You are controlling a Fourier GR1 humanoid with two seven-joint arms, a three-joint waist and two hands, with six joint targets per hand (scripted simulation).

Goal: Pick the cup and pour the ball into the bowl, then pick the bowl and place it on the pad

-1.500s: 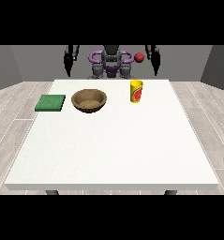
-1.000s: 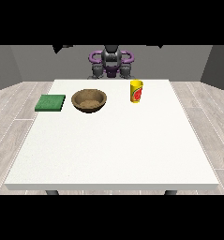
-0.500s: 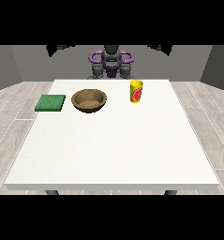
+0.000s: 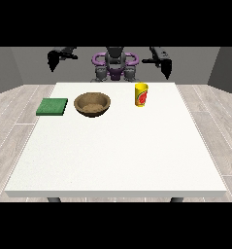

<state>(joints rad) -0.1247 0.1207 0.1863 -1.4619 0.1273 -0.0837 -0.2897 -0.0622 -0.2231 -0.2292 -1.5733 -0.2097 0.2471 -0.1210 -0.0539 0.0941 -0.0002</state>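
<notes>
**A:** Front view first. Where do the task's things sit?

**B:** All on the white table (image 4: 117, 160), in its far half. The yellow cup (image 4: 141, 94) with a red mark on its side stands upright at about one o'clock from the table's middle. The brown bowl (image 4: 92, 104) sits at about eleven o'clock, well apart from the cup. The green pad (image 4: 52, 106) lies flat at about ten o'clock, just beside the bowl towards the view's left, with a small gap between them.

**A:** Is the ball in the cup?

**B:** I cannot tell; the cup's inside is too small to make out. The bowl's inside shows only its brown bottom.

**A:** And the hands?

**B:** Both are raised beyond the table's far edge, at either side of the robot's torso (image 4: 114, 65). The hand at the view's left (image 4: 53, 60) hangs at about eleven o'clock from the bowl, well apart from it. The hand at the view's right (image 4: 166, 67) hangs at about one o'clock from the cup, clear of it.

**A:** Fingers apart or together?

**B:** Apart on either hand; each shows two dark fingers, one pointing down and one sideways. Neither touches anything.
</notes>
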